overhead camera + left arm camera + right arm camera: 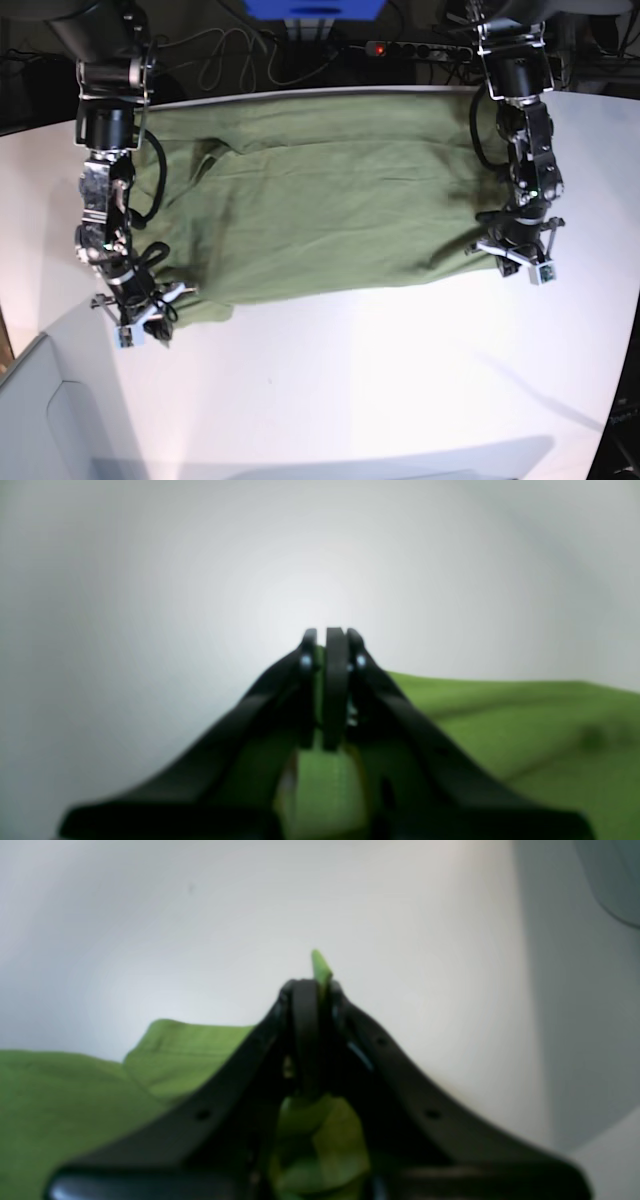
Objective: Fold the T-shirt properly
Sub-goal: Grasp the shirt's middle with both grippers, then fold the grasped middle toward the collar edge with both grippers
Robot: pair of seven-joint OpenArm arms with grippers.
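Note:
The olive-green T-shirt (320,190) lies spread across the far half of the white table (350,380), wrinkled near its left end. In the base view my left gripper (512,256) sits at the shirt's near right corner, shut on the cloth. The left wrist view shows its black jaws pressed together with green fabric (525,730) between and beneath them. My right gripper (150,308) is at the near left corner, shut on the T-shirt. In the right wrist view a green tip of cloth (321,967) pokes out past the closed fingertips, and more fabric (75,1100) lies to the left.
A power strip (420,45) and cables lie behind the table's far edge. A blue object (312,10) stands at the back centre. A grey bin corner (45,420) sits at the near left.

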